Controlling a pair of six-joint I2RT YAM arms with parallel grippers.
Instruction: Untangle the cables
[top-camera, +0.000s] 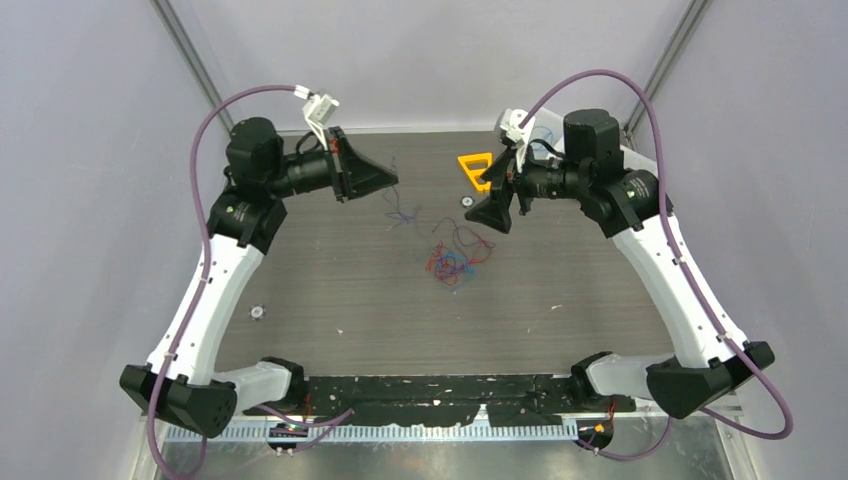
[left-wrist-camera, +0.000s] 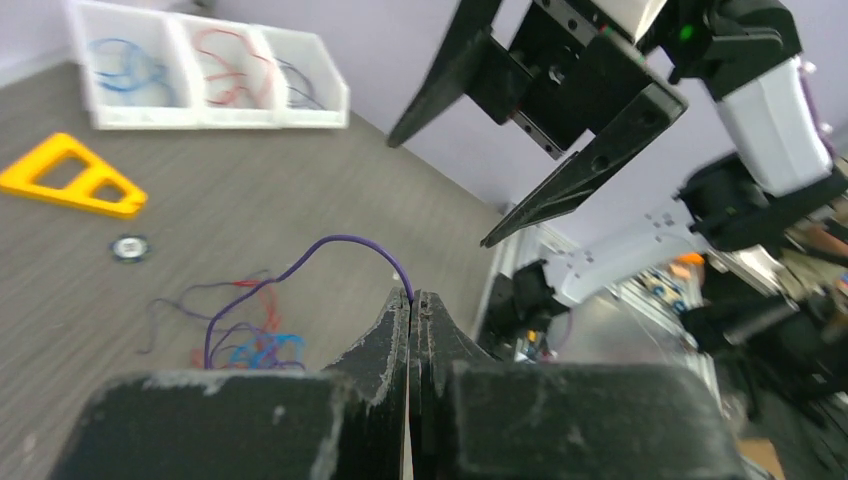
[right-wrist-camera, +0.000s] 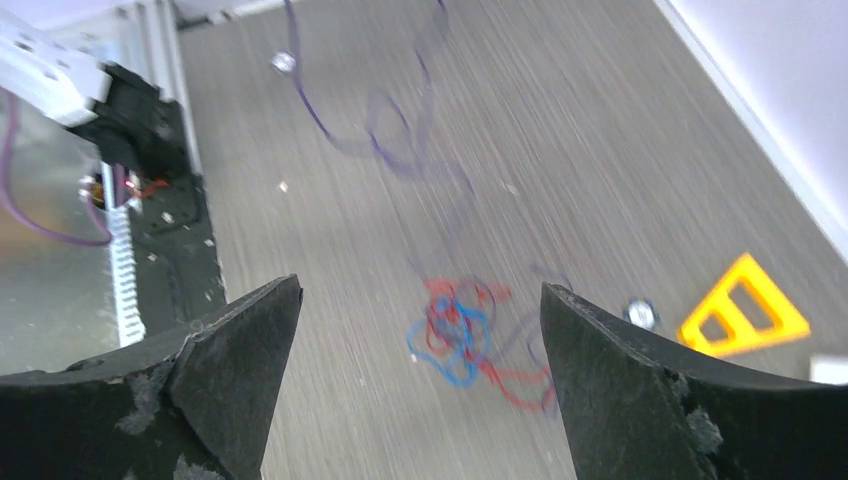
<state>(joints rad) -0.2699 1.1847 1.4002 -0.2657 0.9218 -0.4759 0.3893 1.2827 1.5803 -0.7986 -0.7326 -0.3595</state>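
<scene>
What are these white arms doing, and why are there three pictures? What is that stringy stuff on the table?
Those are two robot arms bolted to a table. One picture looks down from above. The other two come from little cameras on each arm's wrist, just behind its pinching tool. On the table lies a small tangle of thin red, blue and purple cables, and near it an orange plastic triangle. The left tool is pinched shut on one purple cable, which arcs down toward the table. The right tool is wide open and holds nothing; its camera sees the tangle below. At the back stand white bins with more wires inside.
</scene>
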